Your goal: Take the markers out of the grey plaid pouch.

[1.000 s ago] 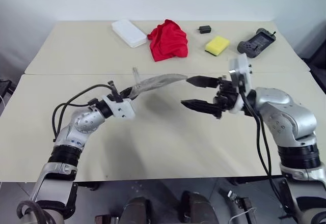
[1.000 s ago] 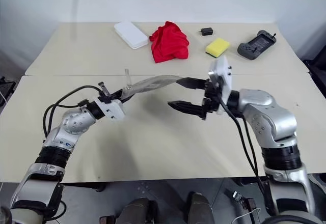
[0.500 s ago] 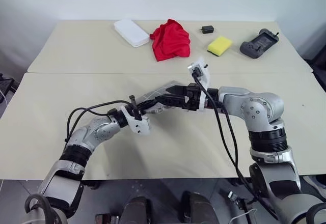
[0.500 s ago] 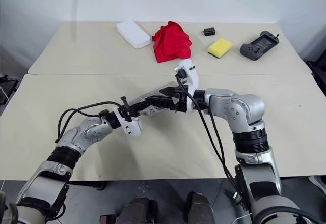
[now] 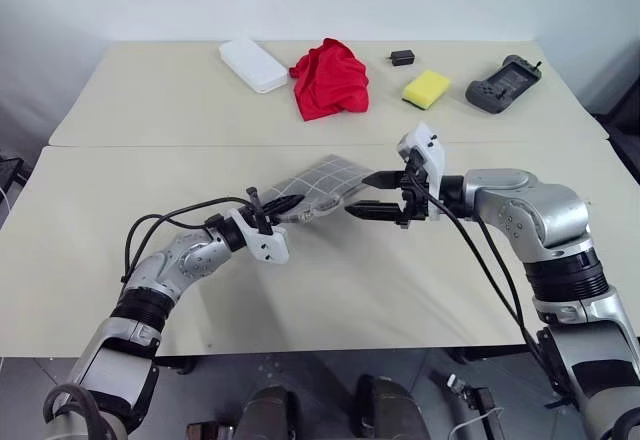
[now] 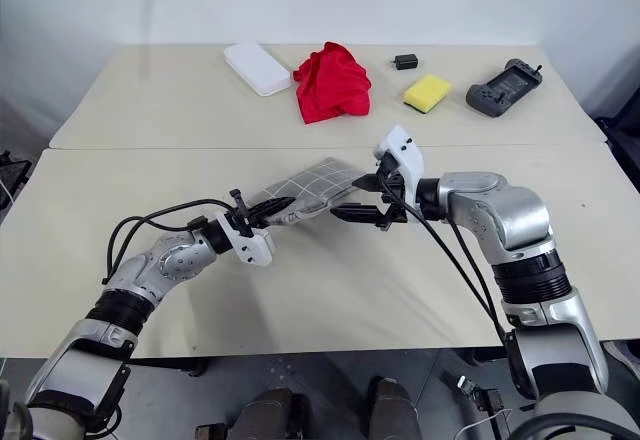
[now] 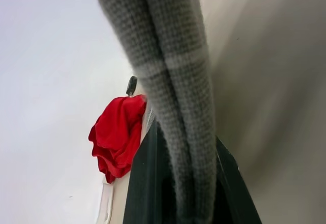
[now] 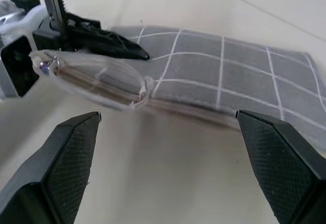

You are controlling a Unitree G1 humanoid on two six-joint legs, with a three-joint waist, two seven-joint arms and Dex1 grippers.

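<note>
Pouch work has barely begun: from the head views, the left claw (image 5: 283,203) is clamped on one end of the grey plaid pouch (image 5: 322,182), holding it just above the table (image 5: 330,280), while the right claw (image 5: 366,195) stands wide at its other end. No markers are out yet. The left wrist view adds the pinched fabric up close and a red cloth (image 7: 116,135) beyond. The right wrist view alone reveals the zipper pull (image 8: 46,66) and a seemingly unopened zipper edge.
</note>
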